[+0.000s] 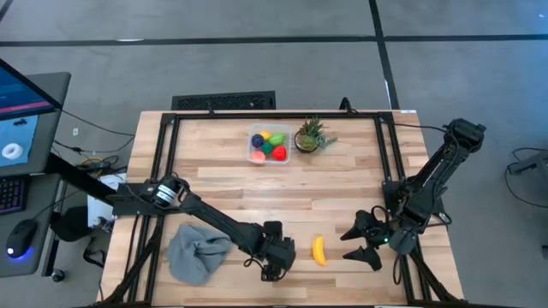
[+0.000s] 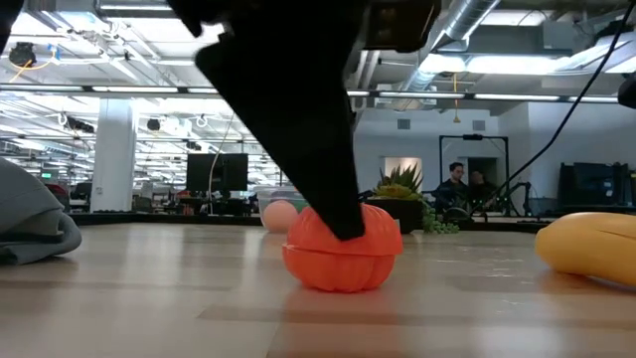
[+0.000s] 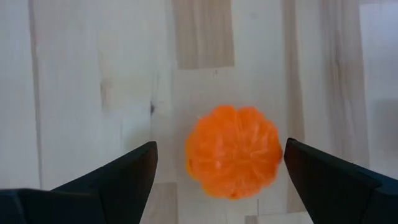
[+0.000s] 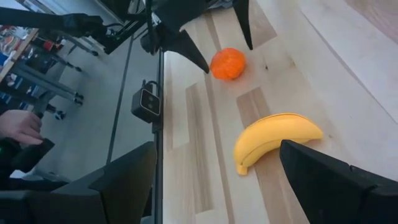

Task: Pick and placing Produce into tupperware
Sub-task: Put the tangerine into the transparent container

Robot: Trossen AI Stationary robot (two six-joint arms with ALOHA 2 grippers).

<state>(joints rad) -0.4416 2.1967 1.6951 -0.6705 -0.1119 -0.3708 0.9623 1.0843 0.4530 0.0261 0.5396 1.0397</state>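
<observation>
At the bench's near edge, left gripper (image 3: pixel 217 171) jaws stand wide astride the round orange (image 3: pixel 234 151), not touching. Right gripper (image 4: pixel 214 174), jaws wide, hovers beside the banana (image 4: pixel 273 140). Tupperware (image 1: pixel 269 145) far side.

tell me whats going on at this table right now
The left gripper hangs open over an orange mandarin-like fruit near the table's front edge, one finger on each side, not yet gripping. A banana lies just beside it, with the open right gripper waiting close by. The tupperware at the back already holds several colourful pieces, next to a small potted plant. A grey cloth lies front left.
</observation>
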